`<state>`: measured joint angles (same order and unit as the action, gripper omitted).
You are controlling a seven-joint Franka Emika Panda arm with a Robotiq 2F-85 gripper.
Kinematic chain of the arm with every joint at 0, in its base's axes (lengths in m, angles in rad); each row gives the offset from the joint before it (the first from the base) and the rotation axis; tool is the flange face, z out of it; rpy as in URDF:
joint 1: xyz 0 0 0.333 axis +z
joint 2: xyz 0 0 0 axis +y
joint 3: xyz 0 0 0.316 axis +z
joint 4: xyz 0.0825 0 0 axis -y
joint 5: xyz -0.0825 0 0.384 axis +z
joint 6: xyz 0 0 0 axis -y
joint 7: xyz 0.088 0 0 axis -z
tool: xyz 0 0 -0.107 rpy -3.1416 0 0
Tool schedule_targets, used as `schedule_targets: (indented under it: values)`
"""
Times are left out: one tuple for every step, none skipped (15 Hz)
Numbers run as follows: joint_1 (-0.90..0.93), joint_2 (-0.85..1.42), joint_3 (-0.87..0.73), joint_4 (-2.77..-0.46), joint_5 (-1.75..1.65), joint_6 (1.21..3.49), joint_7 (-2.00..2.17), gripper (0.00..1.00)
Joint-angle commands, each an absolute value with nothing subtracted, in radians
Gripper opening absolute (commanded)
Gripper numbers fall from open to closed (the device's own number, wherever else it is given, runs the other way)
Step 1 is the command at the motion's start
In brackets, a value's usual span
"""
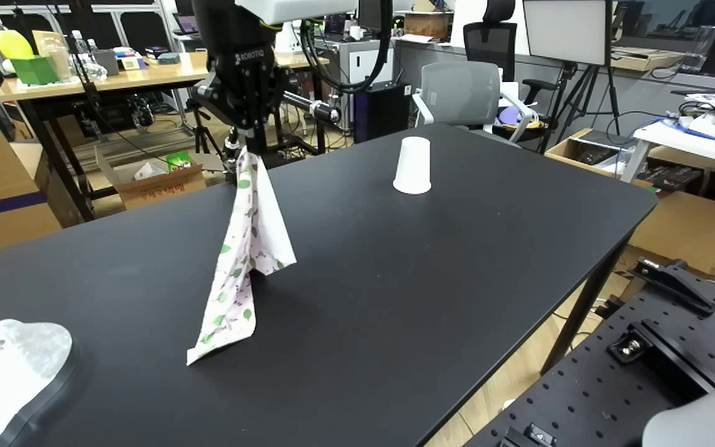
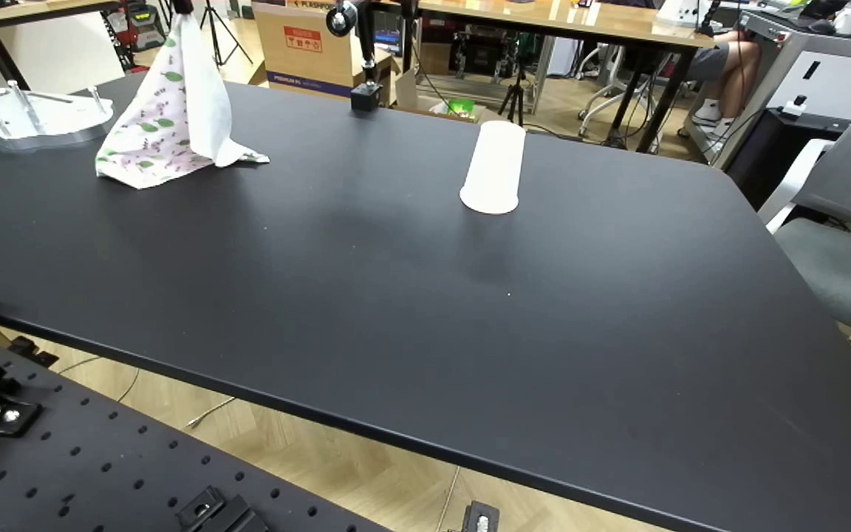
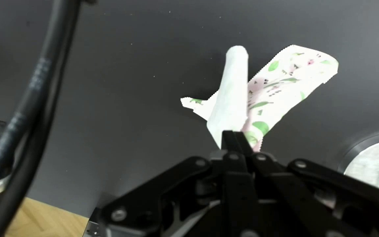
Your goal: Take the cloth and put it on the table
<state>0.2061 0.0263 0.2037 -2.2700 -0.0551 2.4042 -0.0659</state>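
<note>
1. Black and full of holes, a board (image 1: 587, 397) sits closest to me, with metal brackets (image 1: 627, 347) on it.
2. Next comes a white piece with metal pegs (image 1: 28, 347) standing up from it, resting on the dark table (image 1: 432, 298).
3. Over that same table hangs the cloth (image 1: 230, 285), pale with green leaves and pinkish print, dropping in folds; whether its lowest edge touches the surface or stops just above, I can't tell from where I stand.
4. At its top is the gripper (image 3: 237, 141), jaws pressed together with the cloth pinched between them.
5. Well apart from the cloth, a white cup (image 1: 414, 167) stands upside down.
6. Past the table's edge I see a grey chair (image 1: 460, 93) and a cardboard box (image 1: 165, 189) with a green packet (image 1: 179, 161).
7. Farther back, a wood-topped desk (image 1: 177, 71) carries a green container (image 1: 33, 71).
</note>
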Motion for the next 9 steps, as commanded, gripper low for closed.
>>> schedule_targets:
  values:
    - [0.203,0.040,0.194,-2.279,-0.150,2.426,0.018,0.28]
    - [0.202,0.043,0.190,-2.281,-0.186,2.436,0.041,0.33]
    - [0.202,0.046,0.186,-2.286,-0.234,2.456,0.072,0.41]
    - [0.203,0.047,0.183,-2.288,-0.269,2.465,0.099,0.47]
    - [0.204,0.047,0.179,-2.292,-0.303,2.476,0.129,0.53]
    - [0.204,0.047,0.177,-2.293,-0.322,2.478,0.151,0.61]
    - [0.206,0.046,0.178,-2.292,-0.323,2.471,0.165,0.67]
    - [0.207,0.044,0.180,-2.293,-0.319,2.466,0.176,0.75]
    - [0.210,0.040,0.183,-2.297,-0.322,2.468,0.188,0.81]
